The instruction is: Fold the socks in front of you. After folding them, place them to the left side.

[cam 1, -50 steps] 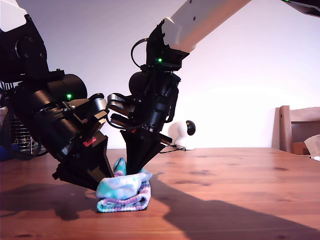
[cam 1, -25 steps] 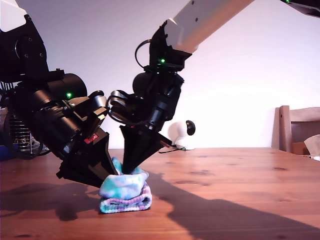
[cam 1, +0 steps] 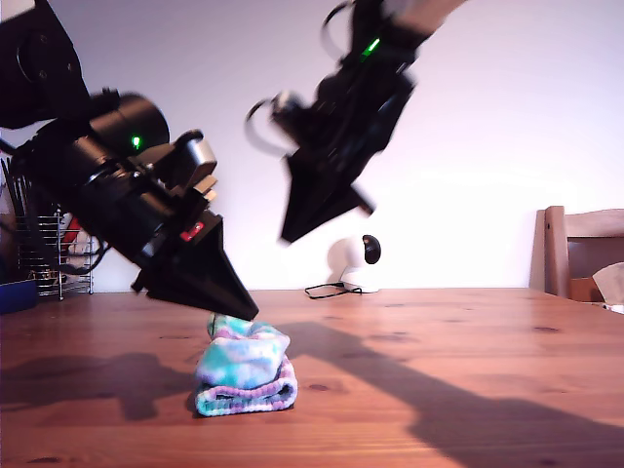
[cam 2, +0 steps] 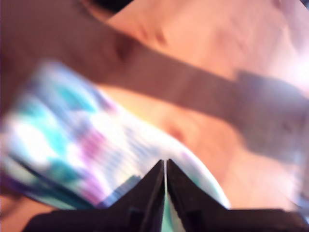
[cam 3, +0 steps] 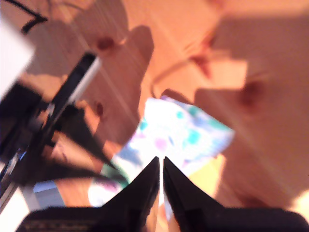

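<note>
Socks (cam 1: 244, 372) sit folded and released on the tabletop (cam 1: 468, 361); my first tool (cam 1: 244, 310) pinched empty just above, my second tool (cam 1: 290, 232) likewise closed, high, clear.

I find no words, numbers, brand names or signs that can be read in any view. The small red patch (cam 1: 191, 232) on the arm at about nine o'clock in the exterior view is too small and dark to make out any lettering.
</note>
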Robot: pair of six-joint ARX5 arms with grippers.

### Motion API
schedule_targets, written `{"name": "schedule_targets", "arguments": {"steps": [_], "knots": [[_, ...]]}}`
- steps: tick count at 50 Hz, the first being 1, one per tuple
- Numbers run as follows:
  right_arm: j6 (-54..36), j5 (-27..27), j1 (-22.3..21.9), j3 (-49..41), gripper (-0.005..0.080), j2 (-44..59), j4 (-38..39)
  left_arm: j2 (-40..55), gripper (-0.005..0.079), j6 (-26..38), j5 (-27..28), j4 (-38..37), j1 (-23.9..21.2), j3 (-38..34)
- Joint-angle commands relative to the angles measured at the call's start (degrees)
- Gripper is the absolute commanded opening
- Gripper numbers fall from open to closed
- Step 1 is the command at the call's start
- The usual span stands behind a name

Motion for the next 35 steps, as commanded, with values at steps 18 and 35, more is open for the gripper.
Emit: {"name": "schedule_targets", "arguments": {"steps": [18, 35], "knots": [[-5.2, 5.3, -2.9, 0.3, -0.0012, -1.0, 1.4, 0.3, -0.0019, 0.2, -7.1, 5.5, -1.2, -1.0], [-5.3, 5.2, -2.9, 0.3, -0.0011, -1.0, 1.4, 2.5, -0.0019, 1.1, -7.8, 6.1, -1.4, -1.0]]}}
